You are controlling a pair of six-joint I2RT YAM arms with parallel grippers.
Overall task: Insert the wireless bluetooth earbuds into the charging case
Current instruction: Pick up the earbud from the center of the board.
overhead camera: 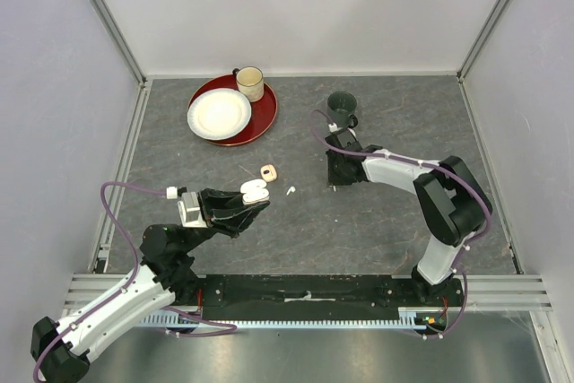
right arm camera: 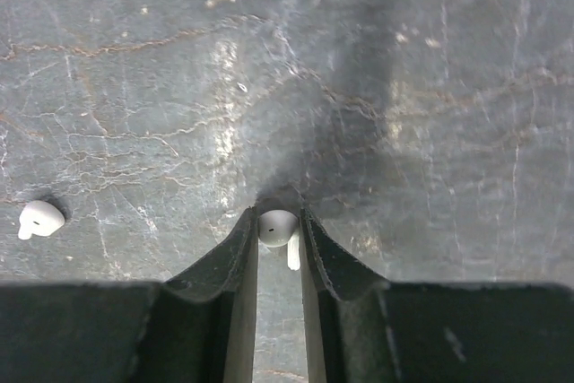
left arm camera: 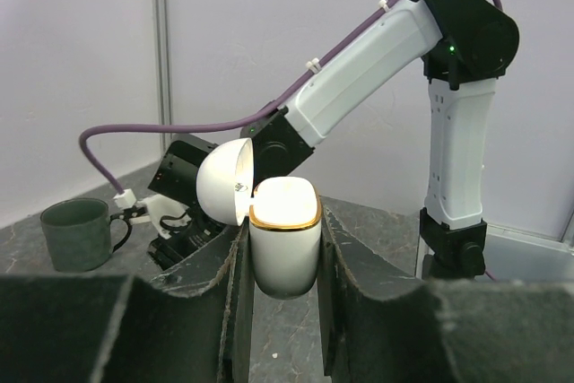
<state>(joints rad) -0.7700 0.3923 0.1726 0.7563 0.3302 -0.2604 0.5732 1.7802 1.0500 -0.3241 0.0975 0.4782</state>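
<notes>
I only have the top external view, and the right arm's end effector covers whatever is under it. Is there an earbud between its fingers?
Observer: Yes. The right wrist view shows a white earbud at the tips of the right end effector, which is closed on it from both sides.
Operator: And is the case sitting straight in the left end effector?
Observer: Yes. In the left wrist view the charging case stands upright in the left end effector, gripped on its two sides below the gold-rimmed mouth, with the lid swung back.
</notes>
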